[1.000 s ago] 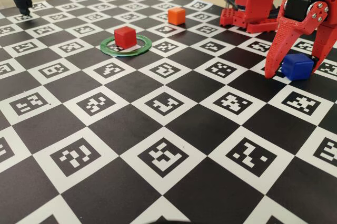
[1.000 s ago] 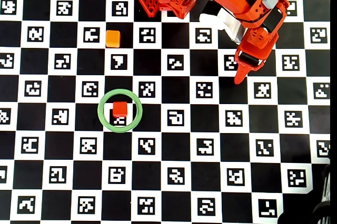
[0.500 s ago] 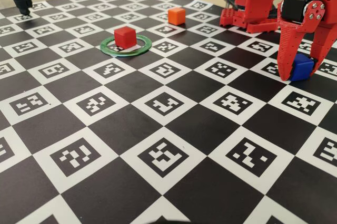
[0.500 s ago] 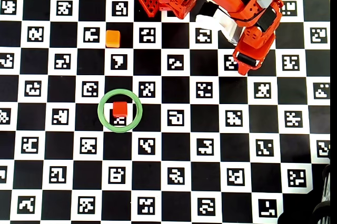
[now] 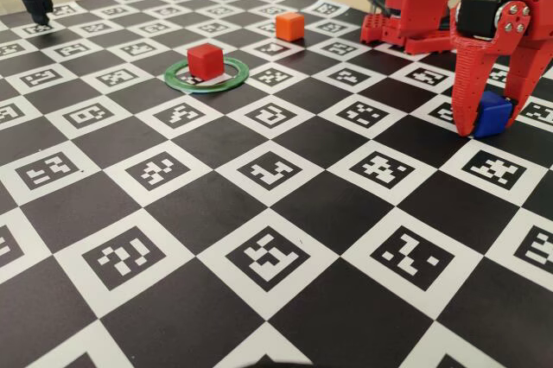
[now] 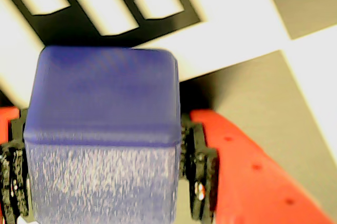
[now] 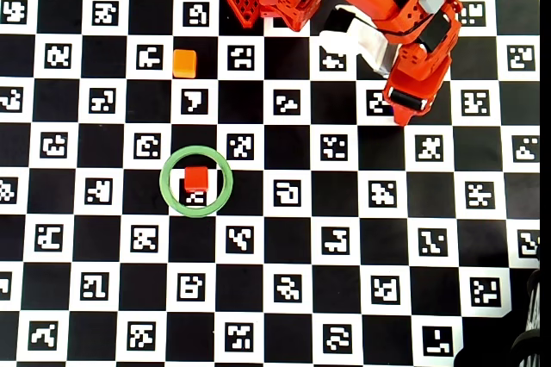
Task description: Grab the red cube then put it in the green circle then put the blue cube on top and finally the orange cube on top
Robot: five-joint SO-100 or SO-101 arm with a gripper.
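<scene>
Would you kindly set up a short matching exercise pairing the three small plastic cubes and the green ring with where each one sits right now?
Things:
1. small matte red plastic cube
2. small matte blue plastic cube
3. small matte orange plastic cube
4. thin flat green ring

Places:
A. between the fingers of the red gripper
B. alone on the board, beyond the ring in the fixed view
C. flat on the checkered board, encircling a cube
D. inside the ring

Pairs: 1-D, 2-A, 3-B, 4-C

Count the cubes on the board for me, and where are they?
3. The red cube sits inside the green ring. The orange cube lies apart, beyond the ring. The blue cube is between the tool fingers, hidden in the overhead view.
</scene>
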